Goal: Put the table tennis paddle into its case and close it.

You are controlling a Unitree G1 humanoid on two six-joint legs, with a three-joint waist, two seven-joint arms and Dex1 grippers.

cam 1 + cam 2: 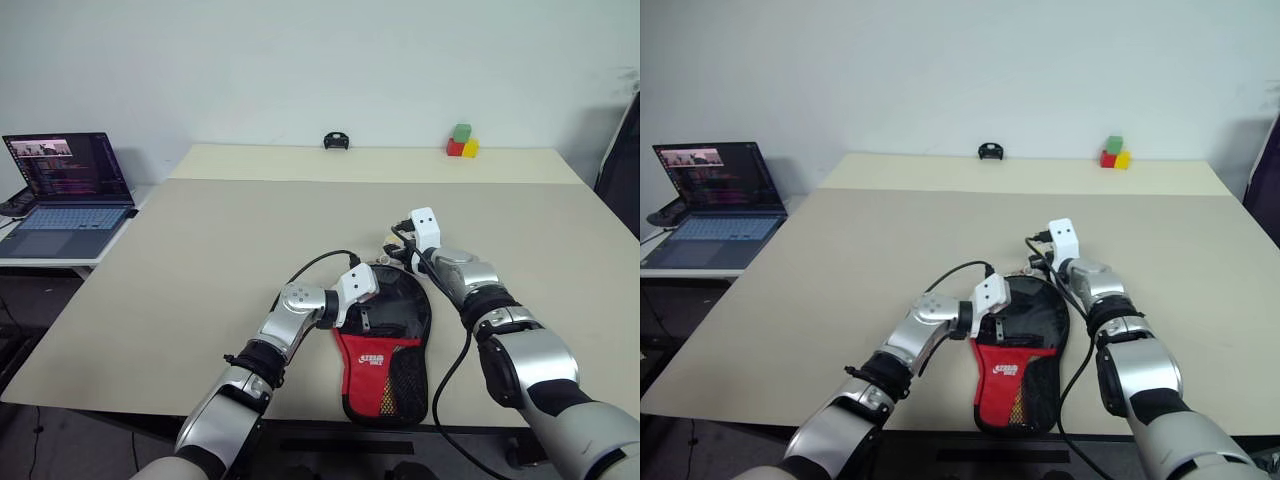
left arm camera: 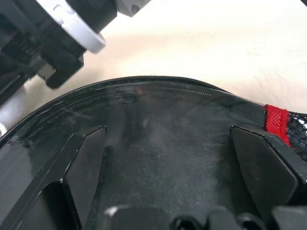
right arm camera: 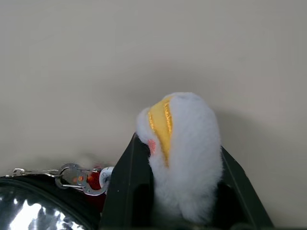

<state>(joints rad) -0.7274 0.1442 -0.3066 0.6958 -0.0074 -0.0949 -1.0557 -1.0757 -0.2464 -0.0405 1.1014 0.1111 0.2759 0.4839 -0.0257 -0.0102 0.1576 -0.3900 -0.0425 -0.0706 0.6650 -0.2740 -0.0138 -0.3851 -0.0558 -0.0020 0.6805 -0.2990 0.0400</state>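
Over the case (image 1: 385, 345), left end effector (image 2: 168, 158) released; right end effector (image 3: 175, 163) grasps a plush charm (image 3: 184, 153).

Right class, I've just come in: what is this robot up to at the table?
A humanoid robot is working on a paddle-shaped black and red zip case lying at the near edge of the beige table. Its left gripper hangs open over the case's round black end. Its right gripper is shut on a small white fluffy charm with a yellow stripe, which sits by a metal clip chain at the case's rim.
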